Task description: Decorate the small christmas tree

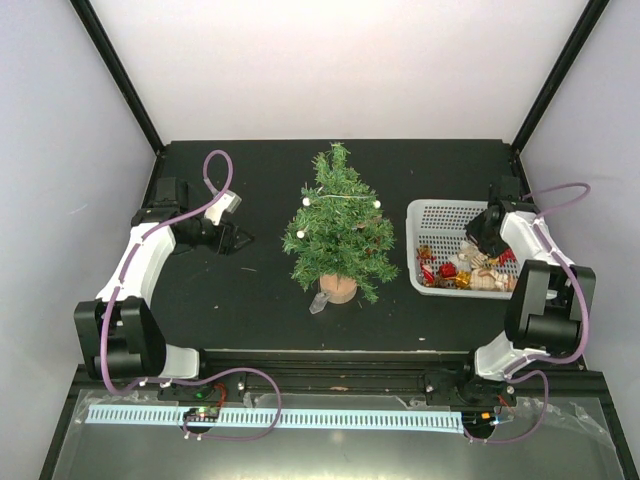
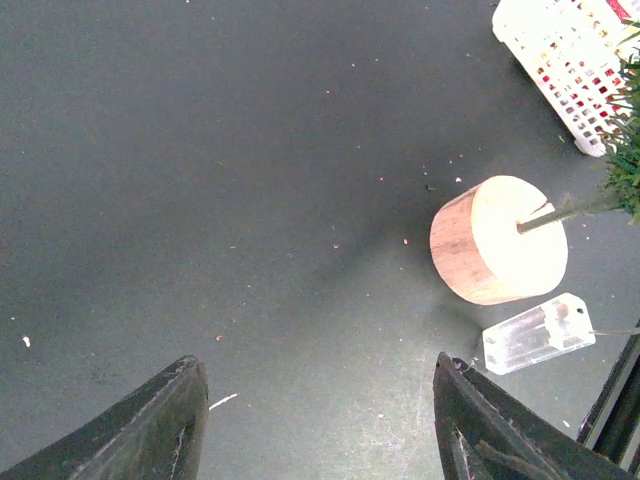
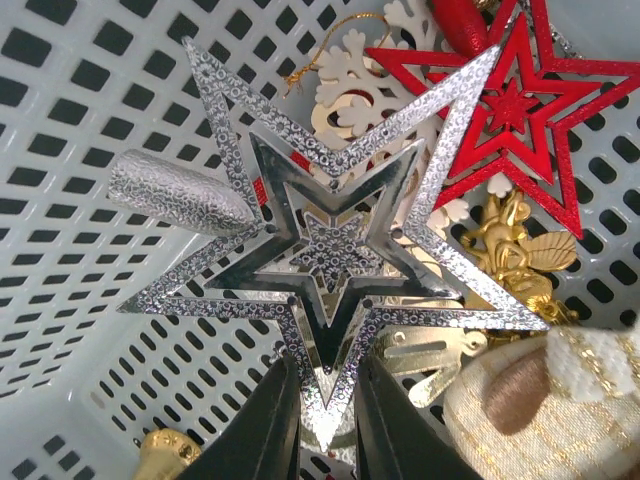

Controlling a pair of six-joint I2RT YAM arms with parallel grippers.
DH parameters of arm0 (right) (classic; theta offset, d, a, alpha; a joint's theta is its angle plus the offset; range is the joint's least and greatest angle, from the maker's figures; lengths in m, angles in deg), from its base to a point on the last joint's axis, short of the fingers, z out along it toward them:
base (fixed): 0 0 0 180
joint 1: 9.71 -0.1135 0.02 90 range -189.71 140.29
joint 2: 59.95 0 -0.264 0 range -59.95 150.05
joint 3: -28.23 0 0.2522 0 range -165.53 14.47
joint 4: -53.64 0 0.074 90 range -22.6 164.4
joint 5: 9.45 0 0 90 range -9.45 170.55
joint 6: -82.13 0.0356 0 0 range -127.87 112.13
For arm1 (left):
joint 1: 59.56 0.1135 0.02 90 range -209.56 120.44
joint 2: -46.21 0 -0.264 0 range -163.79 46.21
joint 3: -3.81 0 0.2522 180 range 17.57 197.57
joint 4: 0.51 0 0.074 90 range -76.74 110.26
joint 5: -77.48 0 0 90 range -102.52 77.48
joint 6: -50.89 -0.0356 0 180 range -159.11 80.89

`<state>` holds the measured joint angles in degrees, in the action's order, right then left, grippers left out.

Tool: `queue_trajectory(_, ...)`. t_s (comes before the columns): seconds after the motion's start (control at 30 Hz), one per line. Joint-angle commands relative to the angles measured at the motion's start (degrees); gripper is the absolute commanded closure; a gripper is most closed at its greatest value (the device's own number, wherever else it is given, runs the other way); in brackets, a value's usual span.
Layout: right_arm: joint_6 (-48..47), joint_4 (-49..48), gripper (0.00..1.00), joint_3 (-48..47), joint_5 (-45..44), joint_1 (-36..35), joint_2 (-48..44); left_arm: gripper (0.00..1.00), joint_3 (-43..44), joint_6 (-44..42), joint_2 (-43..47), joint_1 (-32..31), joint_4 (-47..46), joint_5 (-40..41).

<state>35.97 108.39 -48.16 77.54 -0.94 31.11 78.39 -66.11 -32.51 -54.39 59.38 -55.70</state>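
Note:
The small christmas tree (image 1: 337,222) stands mid-table on a round wooden base (image 2: 498,240), a beaded white garland across its upper branches. My right gripper (image 3: 328,400) is down inside the white basket (image 1: 432,222), shut on the lower point of a silver star ornament (image 3: 335,240). Beside that star lie a red star (image 3: 515,110), a cream snowflake (image 3: 365,85) and gold ornaments (image 3: 520,255). My left gripper (image 2: 320,385) hangs open over bare black table, left of the tree base, with nothing between its fingers.
A clear plastic block (image 2: 537,334) lies on the table beside the wooden base. The basket's perforated wall (image 3: 90,250) rises to the left of the right gripper. Grey enclosure walls and black posts (image 1: 120,75) border the table.

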Motion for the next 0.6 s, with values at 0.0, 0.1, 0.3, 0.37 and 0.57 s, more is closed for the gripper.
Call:
queue_trajectory(0.0,0.0,1.5,0.84,1.1,1.4,0.3,-2.7,0.37,1.7,-1.6,2.0,-0.1,1.9,-2.1)
queue_trajectory(0.1,-0.3,1.9,0.84,1.7,1.8,0.3,-4.9,0.37,1.5,-1.8,2.9,-0.2,2.6,-2.4)
queue_trajectory(0.3,-0.9,3.5,0.84,2.5,3.8,-0.9,-10.9,0.37,2.2,-2.3,5.0,-0.2,4.3,-2.3)
queue_trajectory(0.37,-1.4,4.7,0.84,1.6,3.4,-2.5,-13.3,0.37,2.7,-2.6,5.8,-0.2,5.1,-2.3)
queue_trajectory(0.57,-3.9,9.0,0.83,-3.1,0.9,-8.7,-19.9,0.37,4.6,-3.2,9.6,-0.2,7.6,-1.8)
